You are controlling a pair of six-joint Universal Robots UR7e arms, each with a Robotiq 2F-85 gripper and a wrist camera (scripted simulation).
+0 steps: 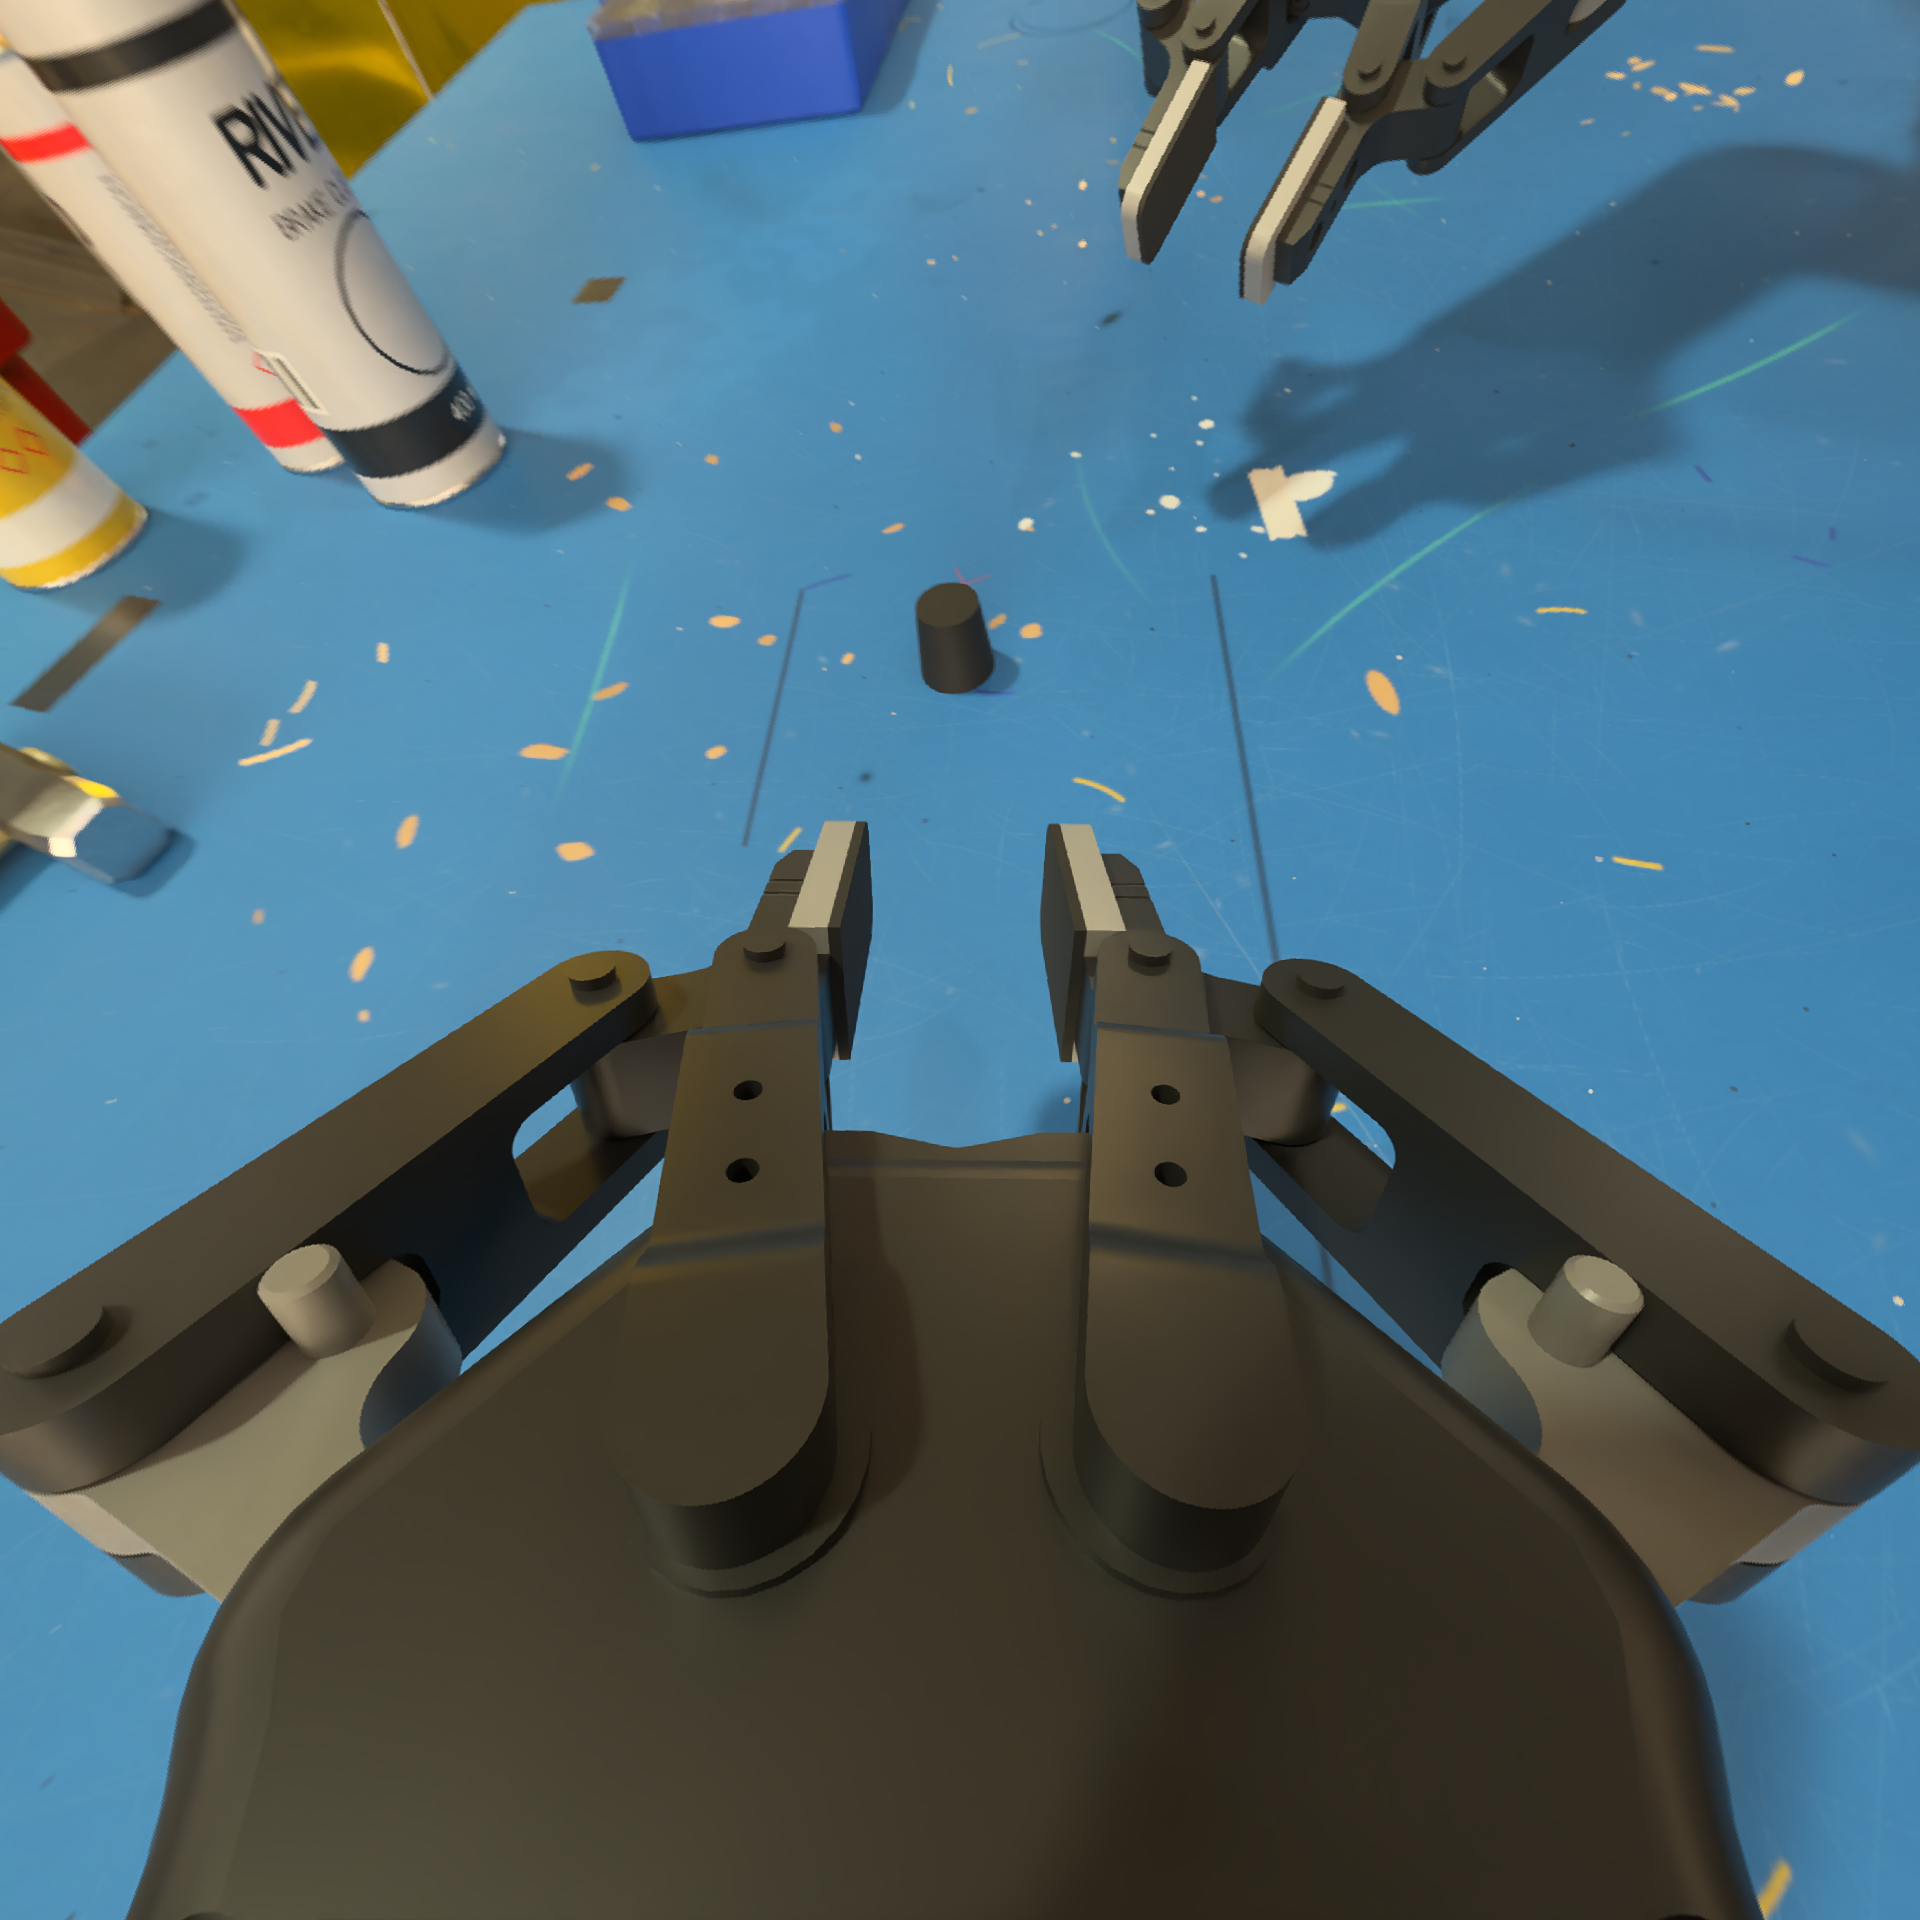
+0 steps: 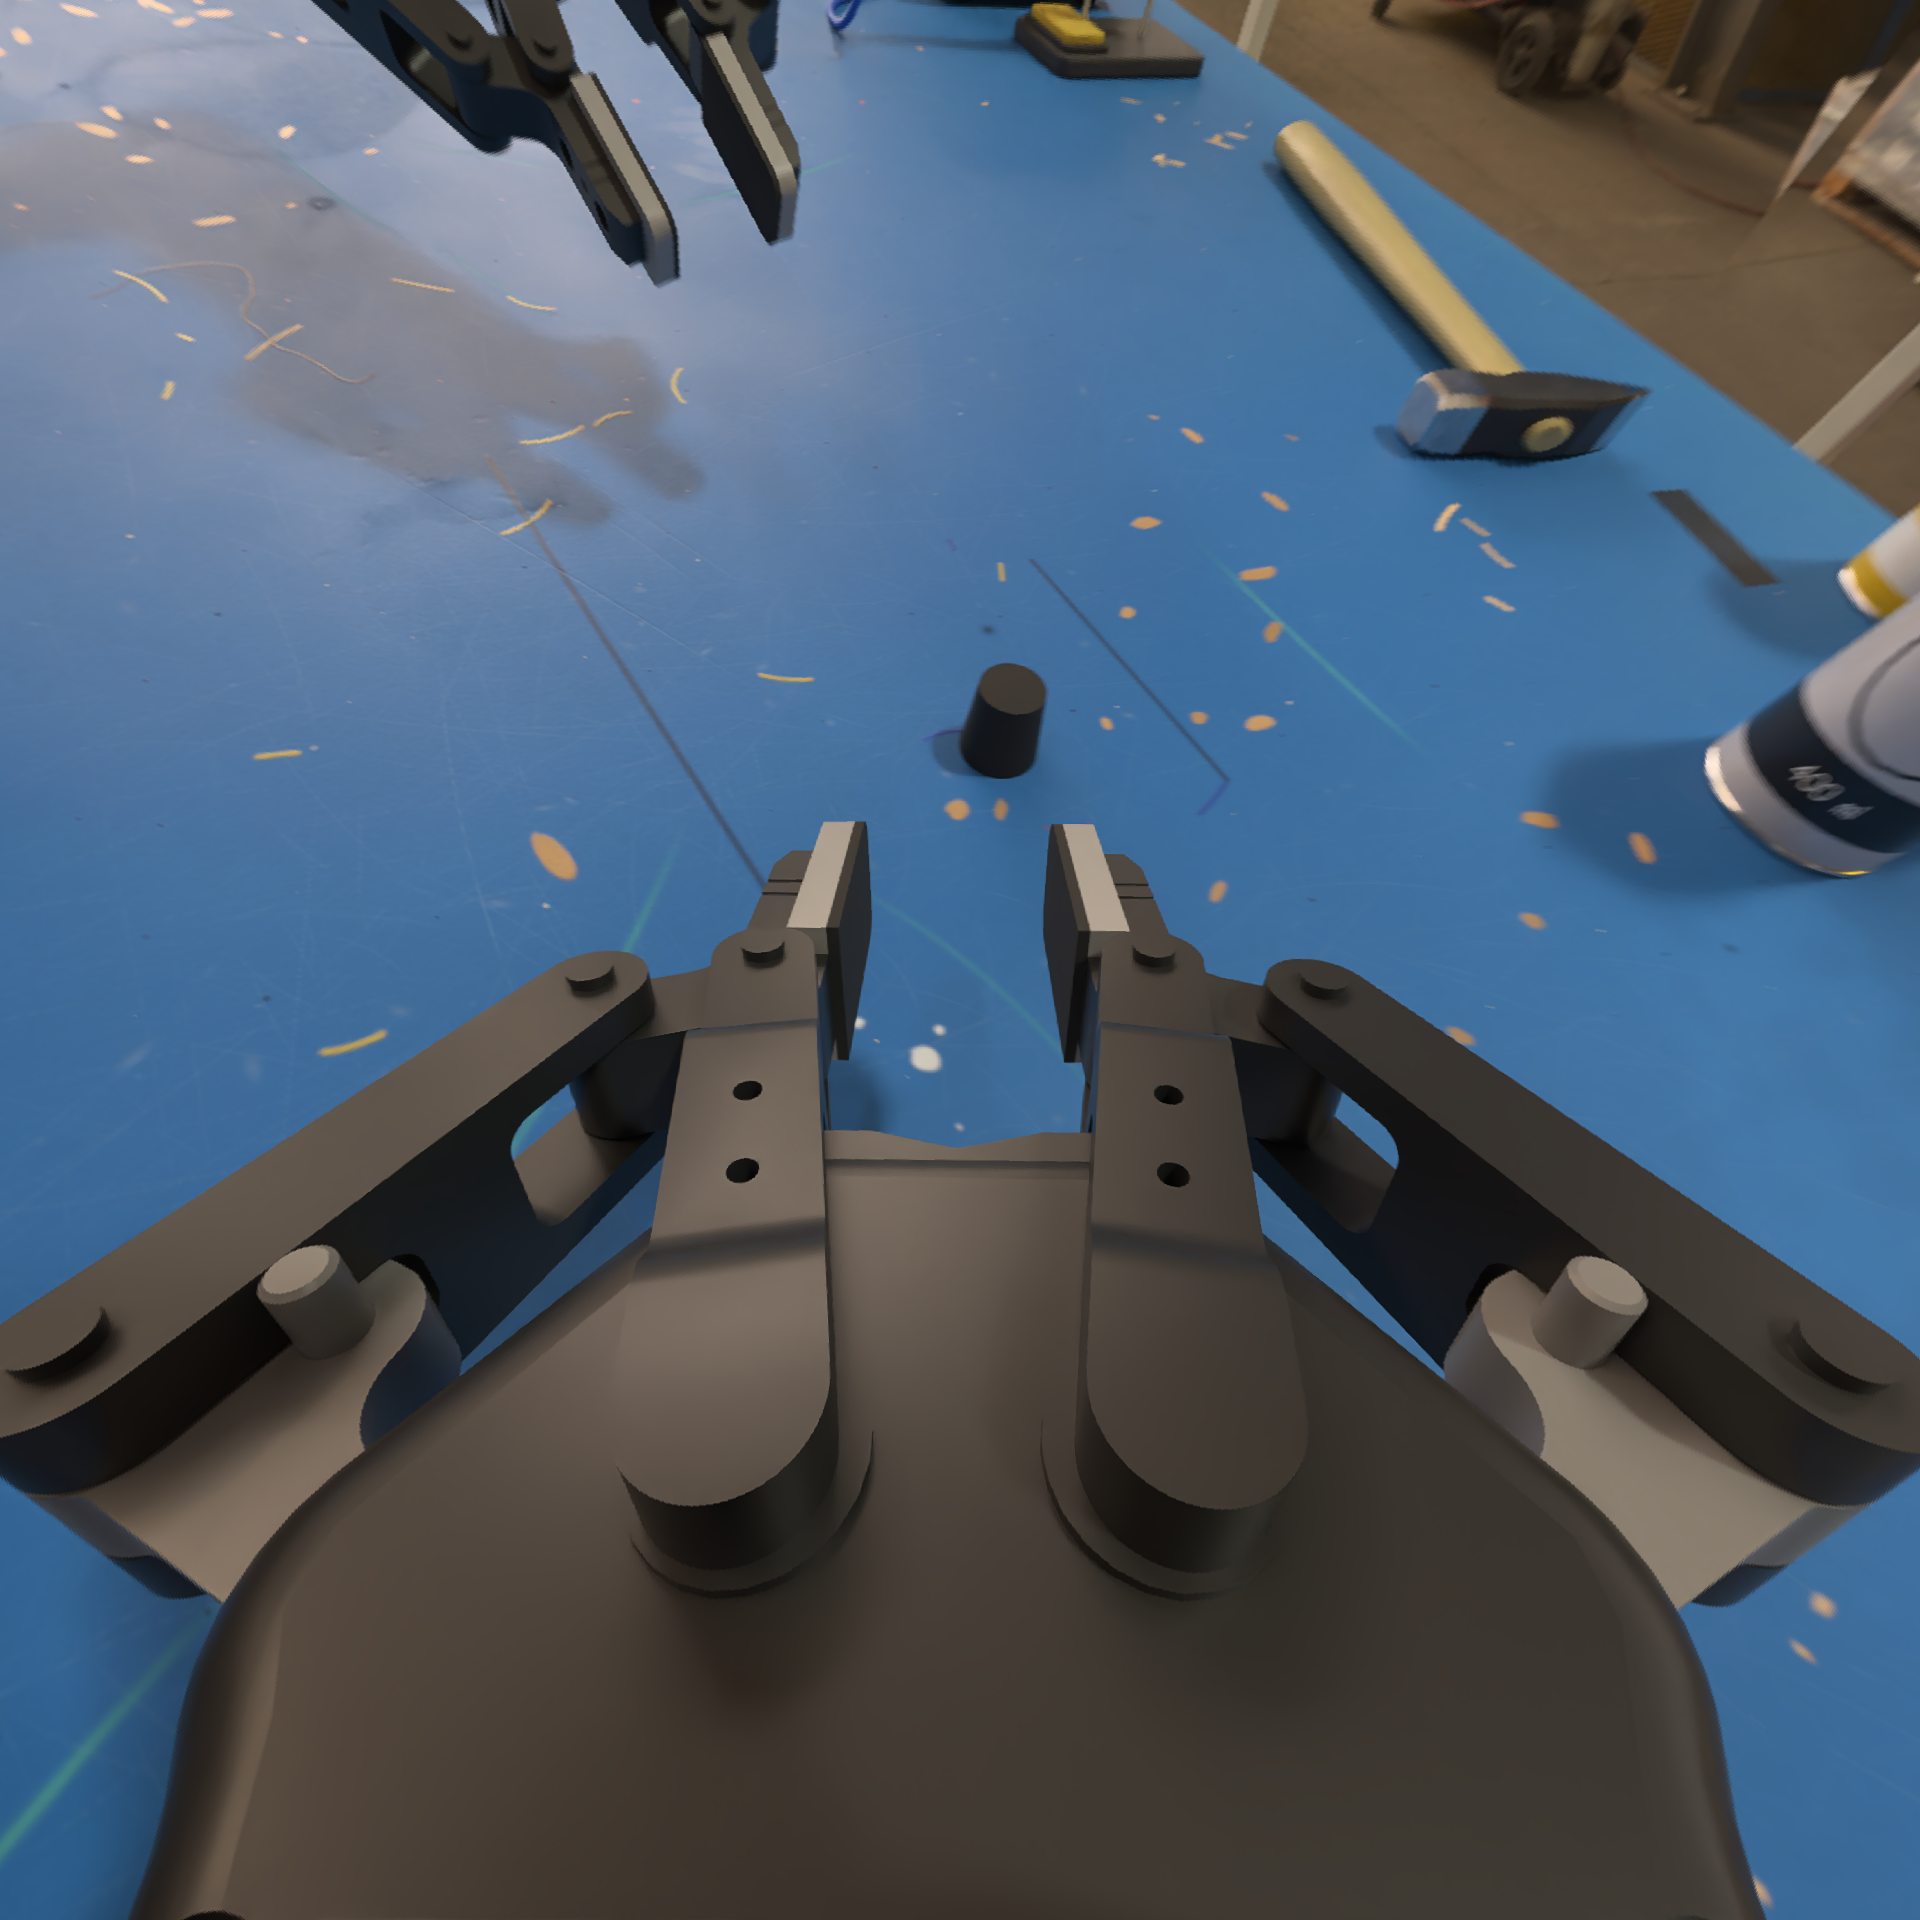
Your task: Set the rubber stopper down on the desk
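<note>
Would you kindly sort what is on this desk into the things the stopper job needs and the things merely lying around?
Part of the job:
- rubber stopper, standing on the blue desk
- left gripper, open and empty
- right gripper, open and empty

Just lying about:
- hammer
- white spray cans
- yellow-banded can
- blue box

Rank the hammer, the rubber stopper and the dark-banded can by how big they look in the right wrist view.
1. Hammer, the longest by far.
2. Dark-banded can, though the frame edge cuts it off, so its full size is unsure.
3. Rubber stopper, clearly the smallest.
</note>
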